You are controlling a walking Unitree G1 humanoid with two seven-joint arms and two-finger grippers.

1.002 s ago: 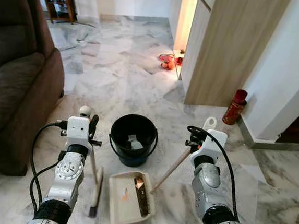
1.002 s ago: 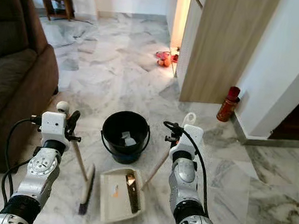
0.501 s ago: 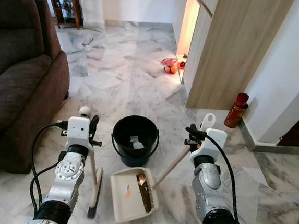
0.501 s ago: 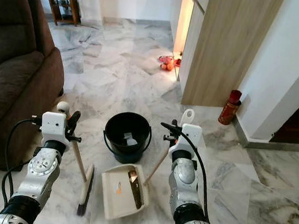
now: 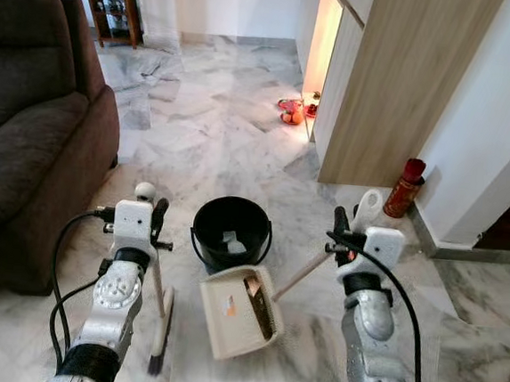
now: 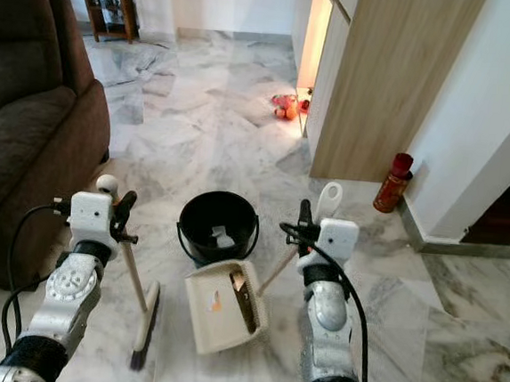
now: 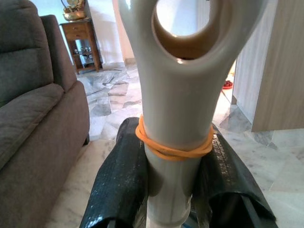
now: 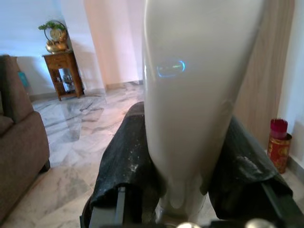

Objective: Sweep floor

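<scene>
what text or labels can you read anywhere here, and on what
None can be read.
The red canister by the wall may carry print, but it is too small to make out.
The dustpan, black bucket and broom handle show no lettering.

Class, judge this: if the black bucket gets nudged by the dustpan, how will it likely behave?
The black bucket looks like light plastic holding only scraps, so it would probably slide on the glossy marble floor. Its wide base suggests tipping is unlikely. The dustpan lies just before it.

Black bucket [image 5: 231, 231], cream dustpan [image 5: 237, 313], brown sofa [image 5: 27, 135].
</scene>
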